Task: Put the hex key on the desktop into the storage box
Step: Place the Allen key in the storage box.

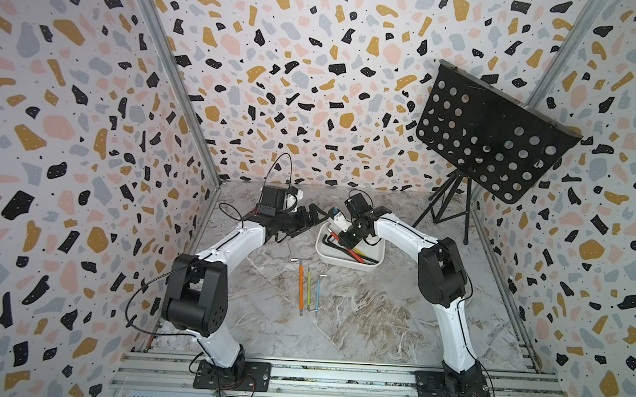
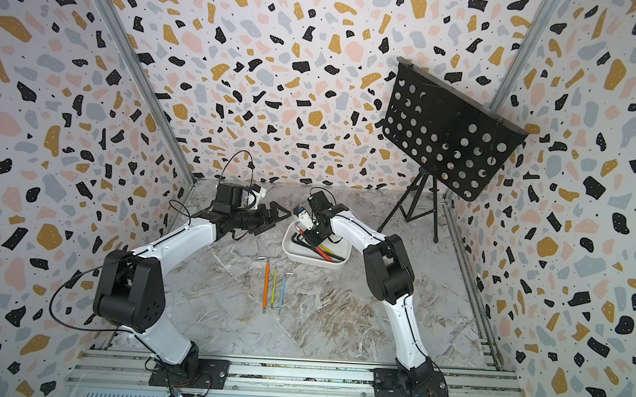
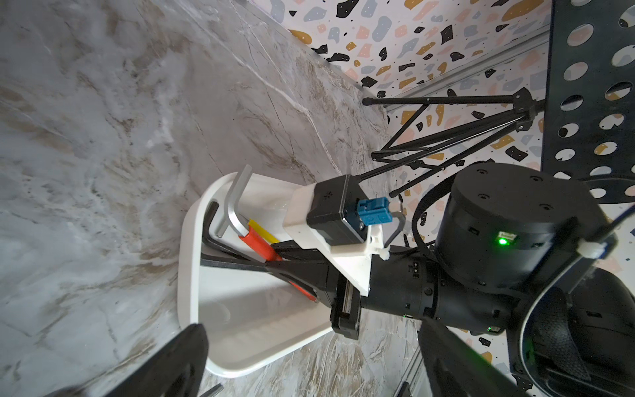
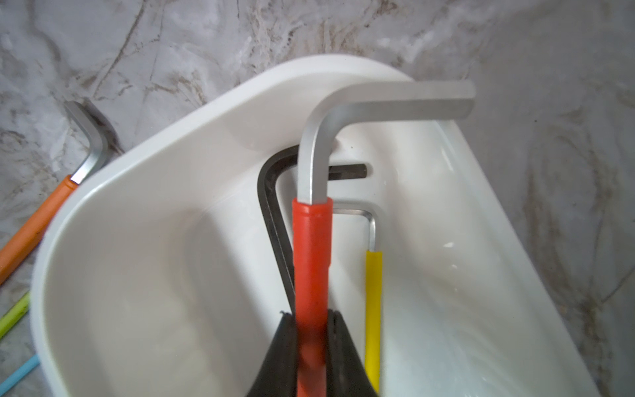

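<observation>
Right gripper (image 4: 311, 330) pinches the red-sleeved hex key (image 4: 312, 261) inside the storage box (image 4: 154, 158), bent end over the rim; the box sits in the far half of the desktop (image 4: 549, 103)

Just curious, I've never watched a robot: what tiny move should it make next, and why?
Probably open the right pincer: it grips the red-sleeved silver steel hex key over the glossy white rectangular storage box, so it should drop in.
</observation>
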`<state>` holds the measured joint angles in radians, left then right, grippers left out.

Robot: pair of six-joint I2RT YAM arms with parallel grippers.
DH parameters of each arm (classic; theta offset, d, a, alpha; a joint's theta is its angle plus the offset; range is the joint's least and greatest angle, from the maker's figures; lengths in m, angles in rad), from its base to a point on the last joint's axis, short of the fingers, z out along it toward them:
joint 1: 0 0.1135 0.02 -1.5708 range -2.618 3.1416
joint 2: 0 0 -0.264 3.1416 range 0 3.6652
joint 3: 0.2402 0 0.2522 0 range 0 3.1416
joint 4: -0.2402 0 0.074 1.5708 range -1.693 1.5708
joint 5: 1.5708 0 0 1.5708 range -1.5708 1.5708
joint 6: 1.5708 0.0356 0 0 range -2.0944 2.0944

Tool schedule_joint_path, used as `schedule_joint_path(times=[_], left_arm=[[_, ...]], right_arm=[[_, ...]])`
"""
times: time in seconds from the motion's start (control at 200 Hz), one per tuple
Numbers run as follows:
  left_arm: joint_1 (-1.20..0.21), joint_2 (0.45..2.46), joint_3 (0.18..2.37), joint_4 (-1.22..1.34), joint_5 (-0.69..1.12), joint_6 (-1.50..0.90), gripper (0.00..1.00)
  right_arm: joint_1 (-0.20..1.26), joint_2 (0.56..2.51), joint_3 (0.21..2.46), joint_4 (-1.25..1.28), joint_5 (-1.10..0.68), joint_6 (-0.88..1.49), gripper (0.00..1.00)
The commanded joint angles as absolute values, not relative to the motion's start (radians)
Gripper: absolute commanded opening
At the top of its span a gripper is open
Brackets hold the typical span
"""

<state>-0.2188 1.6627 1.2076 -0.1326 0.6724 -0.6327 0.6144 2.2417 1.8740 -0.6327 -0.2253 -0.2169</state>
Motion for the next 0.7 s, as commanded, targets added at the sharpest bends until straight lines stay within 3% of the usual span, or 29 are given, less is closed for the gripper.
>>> schedule_joint_path(times=[0.0,0.621,0.696], left_arm=[[-0.213,1.639,1.219,-0.104,0.677,-0.626,1.0],[-0.206,1.629,1.222,-0.123,0.655,-0.6,1.0],[-0.206,1.63,1.222,-0.124,0.655,-0.598,1.0]], right_arm=[[0.611,2.22,1.861,-0.635,-0.251,-0.201,0.0],[0.611,2.128,1.787,-0.668,-0.283,-0.247,0.0],[0.611,2.134,1.789,-0.667,-0.269,-0.237,0.21]])
